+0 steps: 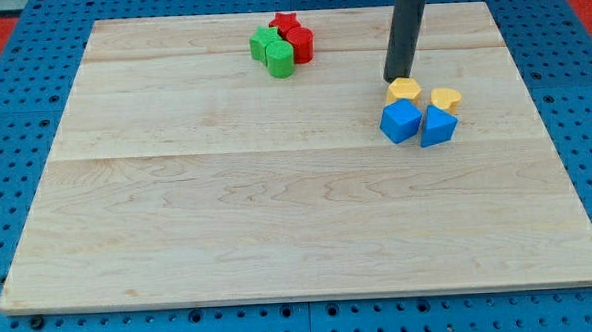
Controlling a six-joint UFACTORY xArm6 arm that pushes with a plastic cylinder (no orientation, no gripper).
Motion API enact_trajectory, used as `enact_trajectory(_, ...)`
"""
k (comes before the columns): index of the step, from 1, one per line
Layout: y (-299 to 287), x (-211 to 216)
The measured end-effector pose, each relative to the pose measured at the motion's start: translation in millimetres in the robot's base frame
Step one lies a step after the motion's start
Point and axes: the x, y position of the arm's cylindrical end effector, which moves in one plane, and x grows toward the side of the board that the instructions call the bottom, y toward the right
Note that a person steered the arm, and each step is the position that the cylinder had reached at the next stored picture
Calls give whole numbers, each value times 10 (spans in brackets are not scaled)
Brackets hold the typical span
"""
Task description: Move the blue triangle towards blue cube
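Note:
The blue cube sits at the view's right of the wooden board. The blue triangle lies right beside it on its right, touching or nearly touching. A yellow hexagon block sits just above the cube, and a yellow heart-like block sits above the triangle. My tip is at the upper left edge of the yellow hexagon, above the blue cube, and apart from the blue triangle.
A cluster at the view's top centre holds a green star-like block, a green cylinder, a red star and a red cylinder. A blue pegboard surrounds the board.

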Motion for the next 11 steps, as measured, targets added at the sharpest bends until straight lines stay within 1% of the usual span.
enact_trajectory(1,-15,7)
enact_trajectory(2,337,57)
enact_trajectory(3,580,-155)
enact_trajectory(4,1112,194)
enact_trajectory(5,1040,388)
enact_trajectory(6,534,482)
enact_trajectory(8,509,691)
enact_trajectory(9,509,726)
enact_trajectory(10,623,977)
enact_trajectory(11,515,1179)
